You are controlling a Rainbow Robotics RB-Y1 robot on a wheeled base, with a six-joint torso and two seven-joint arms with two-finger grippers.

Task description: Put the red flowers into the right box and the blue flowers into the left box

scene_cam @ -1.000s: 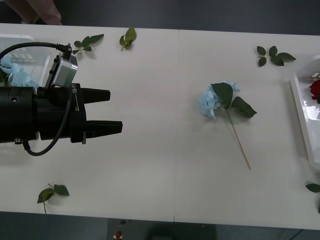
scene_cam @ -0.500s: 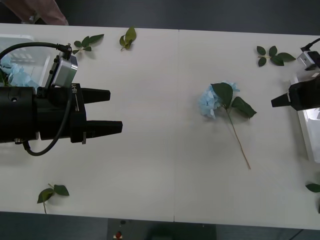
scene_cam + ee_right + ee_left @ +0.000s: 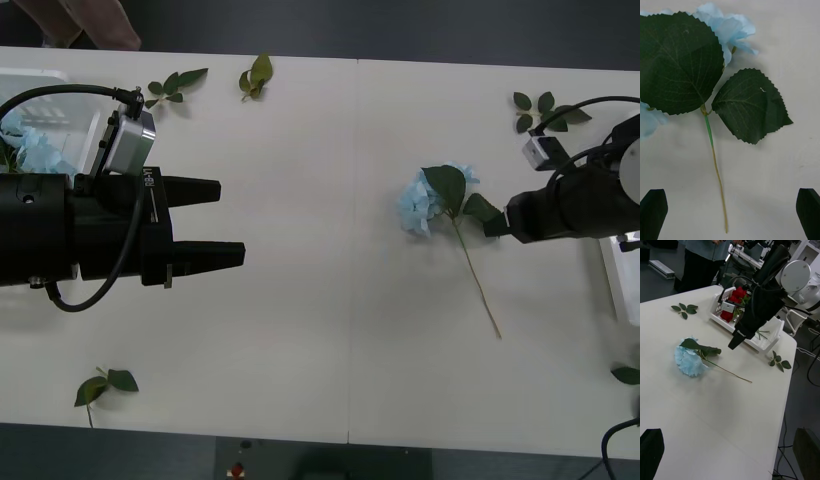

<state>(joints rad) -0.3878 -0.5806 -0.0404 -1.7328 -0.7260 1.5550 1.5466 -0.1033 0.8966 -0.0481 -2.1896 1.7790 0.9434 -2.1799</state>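
Observation:
One blue flower lies loose on the table right of the middle, its stem running toward the front edge. My right gripper hangs open just right of its leaves, with the stem between the spread fingers in the right wrist view and nothing gripped. More blue flowers lie in the left box at the far left. The red flowers sit in the right box, partly behind my right arm. My left gripper stays open and empty over the left part of the table.
Loose green leaf sprigs lie at the back, at the front left and at the front right edge. A person's legs show beyond the table's far left corner.
My right arm has come in from the right edge and moved left to the loose blue flower's leaves. The left arm and the flower have not moved.

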